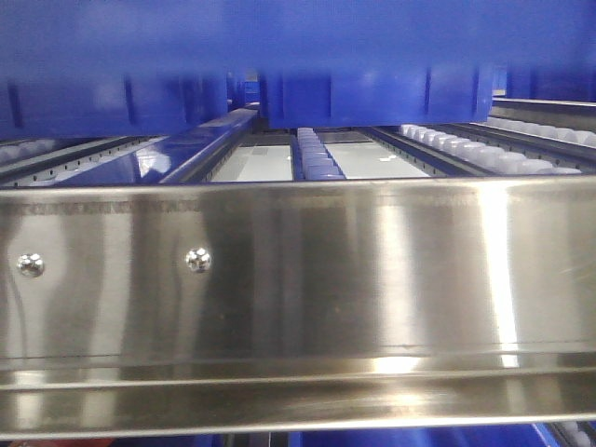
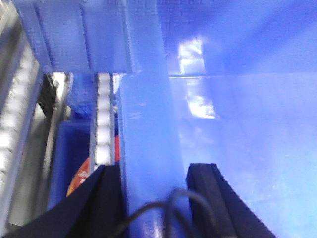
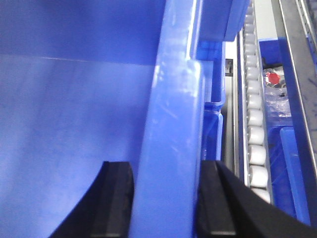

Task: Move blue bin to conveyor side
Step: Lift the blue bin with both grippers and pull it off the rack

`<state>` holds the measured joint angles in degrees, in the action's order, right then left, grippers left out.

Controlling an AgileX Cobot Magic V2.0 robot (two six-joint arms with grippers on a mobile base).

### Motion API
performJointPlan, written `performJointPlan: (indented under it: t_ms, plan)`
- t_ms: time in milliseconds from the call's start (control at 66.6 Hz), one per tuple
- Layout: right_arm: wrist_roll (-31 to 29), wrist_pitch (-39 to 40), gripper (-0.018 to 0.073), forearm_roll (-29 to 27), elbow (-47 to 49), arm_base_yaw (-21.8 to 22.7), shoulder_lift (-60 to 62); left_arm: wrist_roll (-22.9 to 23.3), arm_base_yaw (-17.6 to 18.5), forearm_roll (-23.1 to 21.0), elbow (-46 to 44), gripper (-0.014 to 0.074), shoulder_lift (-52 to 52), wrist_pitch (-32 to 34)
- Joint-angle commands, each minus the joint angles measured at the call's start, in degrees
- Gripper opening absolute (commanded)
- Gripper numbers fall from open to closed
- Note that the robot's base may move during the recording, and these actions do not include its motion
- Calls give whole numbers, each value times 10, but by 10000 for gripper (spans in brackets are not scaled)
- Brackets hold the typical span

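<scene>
Glossy blue plastic: the blue bin (image 1: 298, 56) looms above the roller lanes of a stainless-steel rack (image 1: 298, 279). The left gripper (image 2: 154, 171) has its black jaws clamped on one side wall and the right gripper (image 3: 163, 168) grips the opposite wall, with white rollers (image 3: 255, 124) alongside.

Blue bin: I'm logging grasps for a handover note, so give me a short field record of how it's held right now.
object: blue bin
left gripper: shut over one wall rim, one finger inside, one outside
right gripper: same grip on its own wall rim
location: above the steel rack with white rollers
conveyor: in view
</scene>
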<state>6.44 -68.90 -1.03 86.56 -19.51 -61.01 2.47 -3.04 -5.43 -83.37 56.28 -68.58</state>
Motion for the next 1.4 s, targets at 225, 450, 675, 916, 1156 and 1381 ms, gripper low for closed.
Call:
performJointPlan:
  t_ms: [225,450,675,916,1156,1381]
  plan:
    - [-14,111,-79,74,-15,6,77,-8,-3,41,1,-13,-50,98]
    - [-14,138,-79,74,-15,6,81,-8,-3,41,1,-13,-58,144]
    - [-14,141,-79,74,-15,6,81,-8,-3,41,1,-13,-58,141]
    - [-14,141,-79,74,-15,6,81,-8,-3,44,1,-13,-58,150]
    - [-14,141,-79,74,-15,6,81,-8,-3,44,1,-13,-58,150]
    - [-14,141,-79,74,-15,6,81,-8,-3,44,1,-13,-58,150]
